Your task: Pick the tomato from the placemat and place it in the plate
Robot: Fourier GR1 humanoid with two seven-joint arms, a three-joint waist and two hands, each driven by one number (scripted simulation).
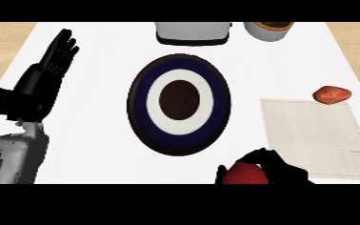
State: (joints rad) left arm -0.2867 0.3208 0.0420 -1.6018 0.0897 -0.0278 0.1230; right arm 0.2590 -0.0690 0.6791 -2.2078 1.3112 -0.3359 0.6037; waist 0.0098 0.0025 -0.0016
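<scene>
Red round tomato [245, 174] is held in the curled right robot hand [283, 169] at the lower edge, just beside the blue-and-white round plate [144, 119]. The left robot hand [53, 62] rests open at the left, fingers up.

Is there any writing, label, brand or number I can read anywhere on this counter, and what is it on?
No readable text anywhere in this view.
plate: only dark blue, white and brown rings, no writing.
placemat: faint lines near its lower right corner, not legible as letters.
grey appliance, white pot, tomato in the right hand: no markings show.
</scene>
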